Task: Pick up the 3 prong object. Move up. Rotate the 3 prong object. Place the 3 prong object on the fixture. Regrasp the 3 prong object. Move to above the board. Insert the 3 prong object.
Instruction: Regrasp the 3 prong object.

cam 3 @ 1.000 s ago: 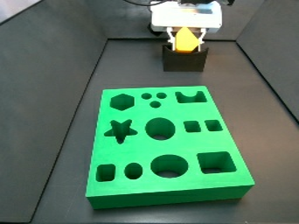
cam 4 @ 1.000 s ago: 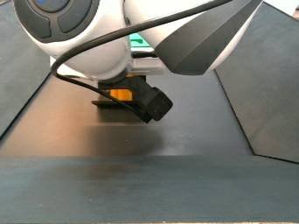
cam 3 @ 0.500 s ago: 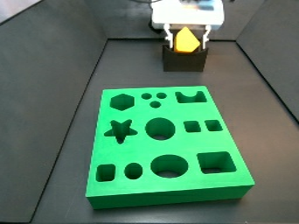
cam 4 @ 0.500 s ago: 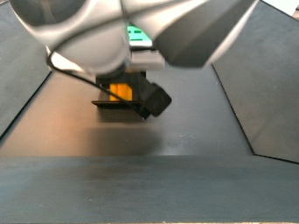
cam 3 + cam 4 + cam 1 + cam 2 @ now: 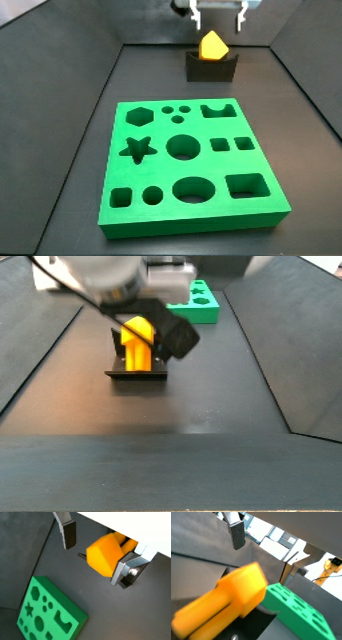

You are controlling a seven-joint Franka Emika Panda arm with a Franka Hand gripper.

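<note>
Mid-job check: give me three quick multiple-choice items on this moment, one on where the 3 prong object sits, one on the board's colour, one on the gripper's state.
1. Where is the 3 prong object?
A. In a board cutout
B. Resting on the fixture
C. Lying on the tray floor

2. What colour is the board?
A. Green
B. Blue
C. Red

3. How is the gripper?
A. Shut on the object
B. Shut on the fixture
C. Open, above the object

Answers:
1 B: the 3 prong object rests tilted on the fixture.
2 A: the board is bright green.
3 C: the gripper hangs above the piece, fingers apart and clear of it.
</note>
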